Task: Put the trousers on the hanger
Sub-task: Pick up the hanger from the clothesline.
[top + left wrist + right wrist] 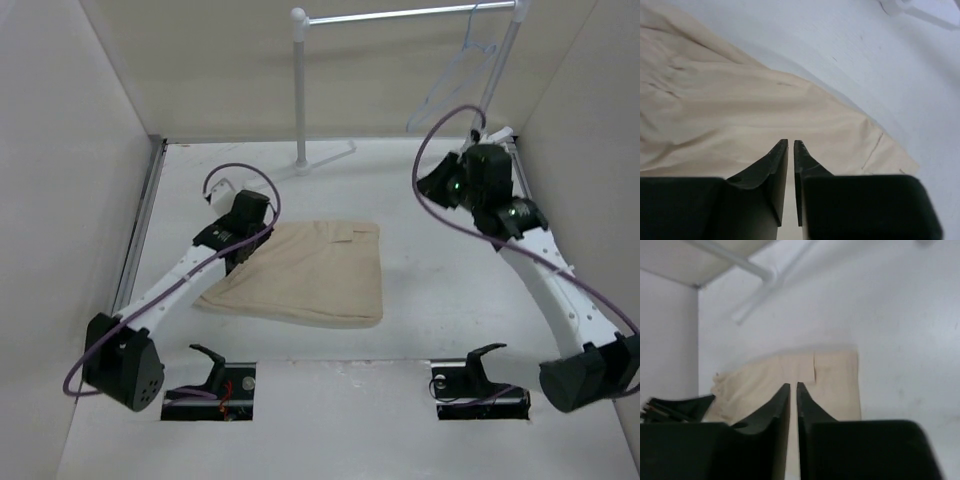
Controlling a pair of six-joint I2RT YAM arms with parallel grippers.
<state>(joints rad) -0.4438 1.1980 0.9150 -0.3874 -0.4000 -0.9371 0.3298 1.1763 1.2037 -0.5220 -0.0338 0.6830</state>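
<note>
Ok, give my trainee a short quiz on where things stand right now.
1. True or false: the trousers already hang on the hanger.
2. Which arm reaches over the trousers? A. left B. right C. neither
3. Fill in: the hanger hangs from the white ___.
Key: 1 false, they lie folded on the table; 2 A, the left arm; 3 rail.

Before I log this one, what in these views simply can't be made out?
- Left wrist view: the part of the trousers behind the left gripper; its own fingers cover it.
- Top view: part of the trousers, hidden under the left arm.
- Top view: the hanger is thin and faint against the wall; its lower bar is unclear.
</note>
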